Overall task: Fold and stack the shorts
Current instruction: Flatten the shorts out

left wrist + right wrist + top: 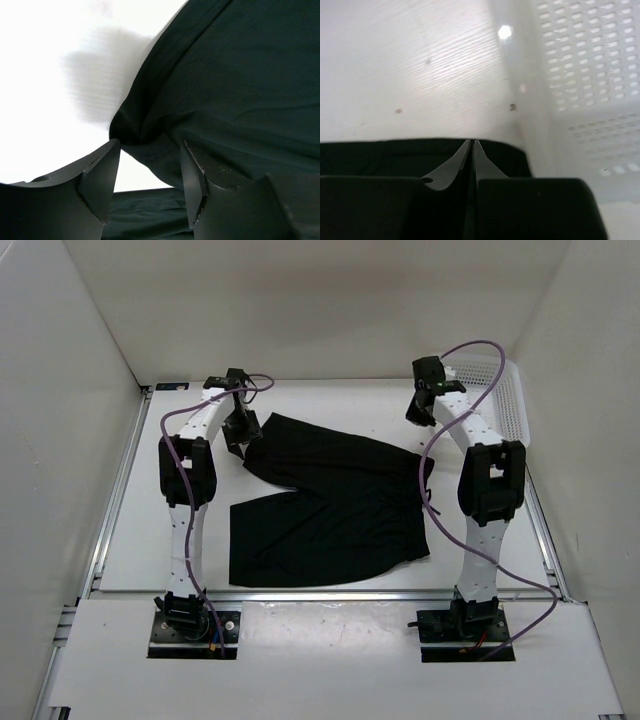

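The shorts (335, 515) lie loosely spread mid-desk (150, 530), not yet neatly folded or stacked. The left gripper (150, 146), spread, straddles their far-left corner. The right gripper (472, 143), pressed together and empty, hangs by the far-right edge.

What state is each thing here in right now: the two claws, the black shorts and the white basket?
shorts: lying loose and spread out, one leg skewed, not neatly folded, not gripped.
left gripper: open, at the shorts' far left edge, holding nothing.
right gripper: shut, empty, close to the basket.
basket: upright in the far right corner.
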`<state>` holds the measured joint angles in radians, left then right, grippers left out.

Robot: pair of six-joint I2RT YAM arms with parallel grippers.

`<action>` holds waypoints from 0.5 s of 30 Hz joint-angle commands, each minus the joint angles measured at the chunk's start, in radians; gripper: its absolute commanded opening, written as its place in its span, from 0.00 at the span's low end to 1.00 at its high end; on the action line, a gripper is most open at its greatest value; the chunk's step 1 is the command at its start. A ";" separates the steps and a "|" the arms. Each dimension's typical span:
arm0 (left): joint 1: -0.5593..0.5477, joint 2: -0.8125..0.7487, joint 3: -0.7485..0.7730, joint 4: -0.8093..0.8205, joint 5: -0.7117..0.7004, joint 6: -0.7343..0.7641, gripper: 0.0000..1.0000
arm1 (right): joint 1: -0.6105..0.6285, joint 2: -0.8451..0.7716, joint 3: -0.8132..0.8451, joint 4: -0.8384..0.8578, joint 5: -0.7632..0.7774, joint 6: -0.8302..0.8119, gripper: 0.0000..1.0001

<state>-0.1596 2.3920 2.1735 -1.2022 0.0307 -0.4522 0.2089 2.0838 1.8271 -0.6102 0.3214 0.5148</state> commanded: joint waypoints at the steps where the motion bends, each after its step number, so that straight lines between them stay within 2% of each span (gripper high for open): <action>1: 0.005 -0.125 -0.037 -0.005 -0.023 0.009 0.62 | -0.064 0.044 0.044 -0.071 0.080 -0.010 0.07; 8: 0.005 -0.145 -0.047 -0.005 -0.035 0.018 0.61 | -0.126 0.004 0.009 -0.100 0.152 0.010 0.07; 11: 0.005 -0.155 -0.067 0.004 -0.035 0.018 0.61 | -0.126 -0.034 -0.012 -0.088 0.137 0.010 0.07; 12: 0.005 -0.168 -0.079 0.004 -0.035 0.018 0.61 | -0.126 -0.045 -0.029 -0.079 0.089 -0.001 0.08; 13: 0.005 -0.184 -0.080 0.004 -0.035 0.018 0.61 | -0.126 -0.057 -0.040 -0.048 0.046 -0.012 0.12; 14: 0.005 -0.195 -0.096 0.004 -0.047 0.007 0.62 | -0.117 -0.088 -0.066 -0.034 0.012 -0.012 0.24; 15: 0.005 -0.220 -0.116 0.004 -0.057 0.007 0.63 | -0.108 -0.106 -0.081 -0.019 -0.020 -0.012 0.31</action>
<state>-0.1589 2.2997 2.0861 -1.2007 0.0029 -0.4450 0.0879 2.0838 1.7737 -0.6773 0.3683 0.5175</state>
